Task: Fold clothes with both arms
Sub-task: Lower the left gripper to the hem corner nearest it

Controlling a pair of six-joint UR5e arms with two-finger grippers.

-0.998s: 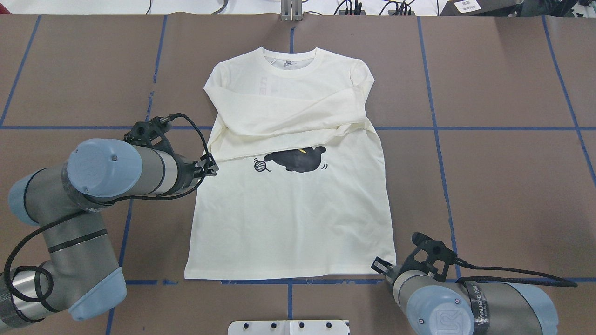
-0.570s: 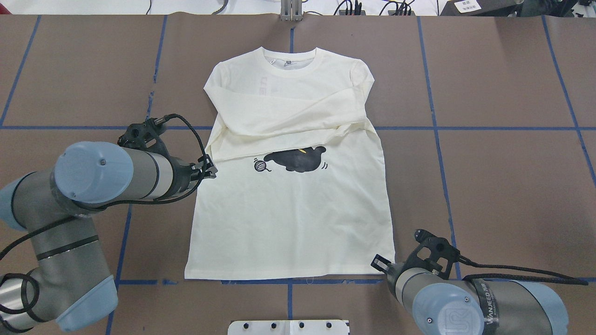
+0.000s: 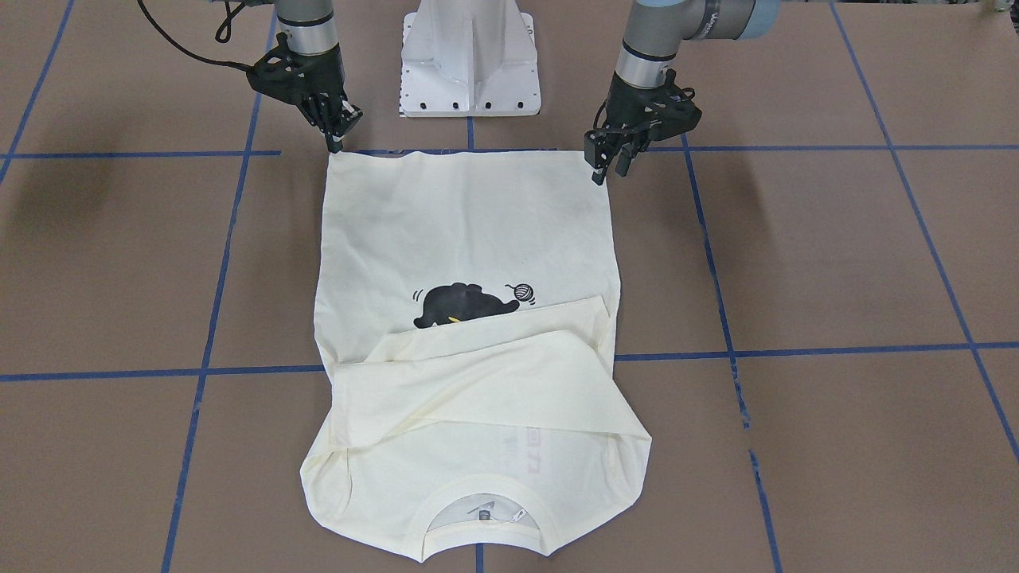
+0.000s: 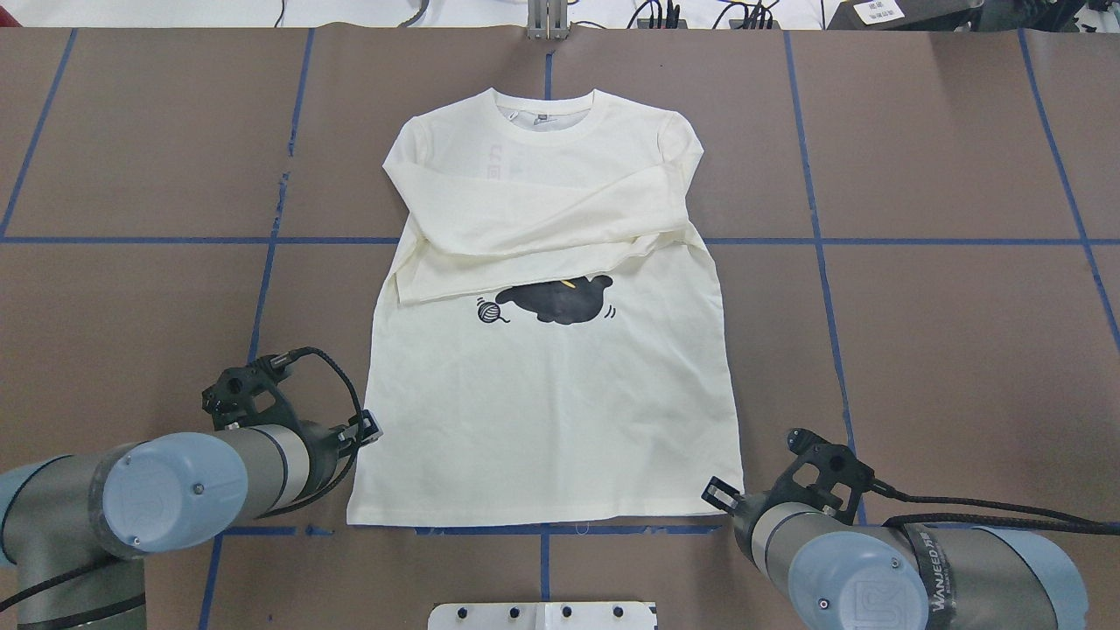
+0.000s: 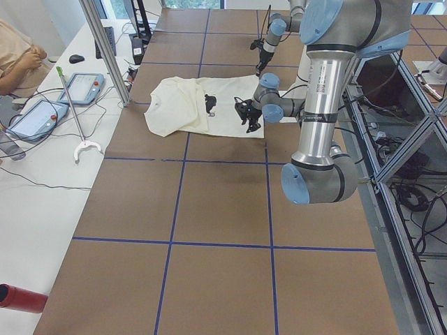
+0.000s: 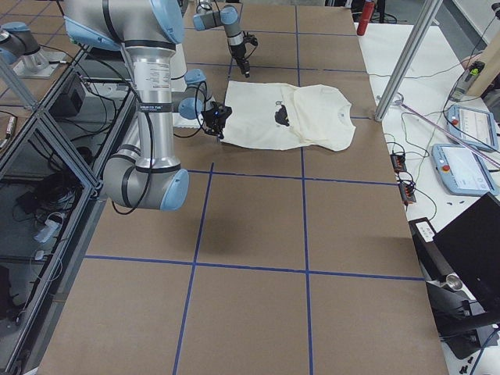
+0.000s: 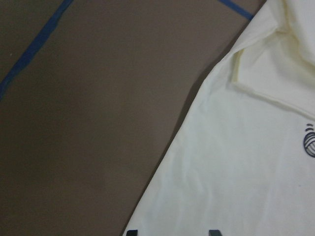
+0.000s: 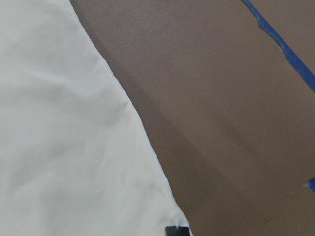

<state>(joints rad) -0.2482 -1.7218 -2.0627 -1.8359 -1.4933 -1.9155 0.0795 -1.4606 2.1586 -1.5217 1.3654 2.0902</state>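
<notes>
Right hand [image 3: 336, 142] closed, apparently on a corner of the cream long-sleeved T-shirt [image 4: 542, 402] beneath it; my left hand [image 3: 608, 169] open near the other corner, for lifting together.

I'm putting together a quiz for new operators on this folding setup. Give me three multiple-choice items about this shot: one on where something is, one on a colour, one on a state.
1. Where is the left gripper?
A. over the collar
B. near a hem corner of the T-shirt
C. at the far edge of the table

2. What colour is the cat print?
A. red
B. blue
C. black

3. How do the sleeves lie?
A. folded across the chest
B. spread out sideways
C. hanging off the table

Answers: 1 B, it hangs at the hem's end on its own side, nearest the robot. 2 C, the cat shows solid black on the cream cloth. 3 A, both sleeves cross the chest, just on the collar side of the print.
</notes>
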